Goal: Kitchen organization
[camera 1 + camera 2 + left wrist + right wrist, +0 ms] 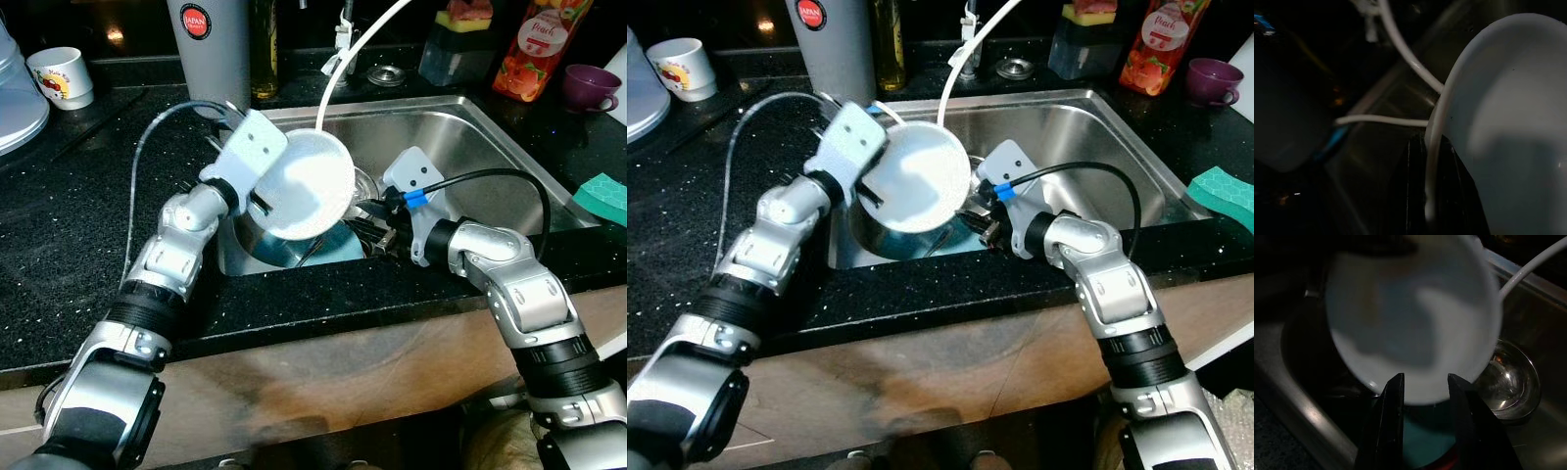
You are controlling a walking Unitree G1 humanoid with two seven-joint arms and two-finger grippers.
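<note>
White plate [306,186]: centre of the head view, tilted on edge over the steel sink [470,137].
Left gripper [1432,186]: your jaws pinch the plate's rim.
Right gripper [1425,382]: your jaws stand narrowly parted just below the plate, holding nothing.
Steel bowl [1511,382]: in the sink behind.
Black surface [88,196]: surrounds the sink.

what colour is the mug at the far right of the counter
Purple mug, clearest in the left eye view.

black counter [78,225] bears mug [61,76], sponge [602,196].
</note>
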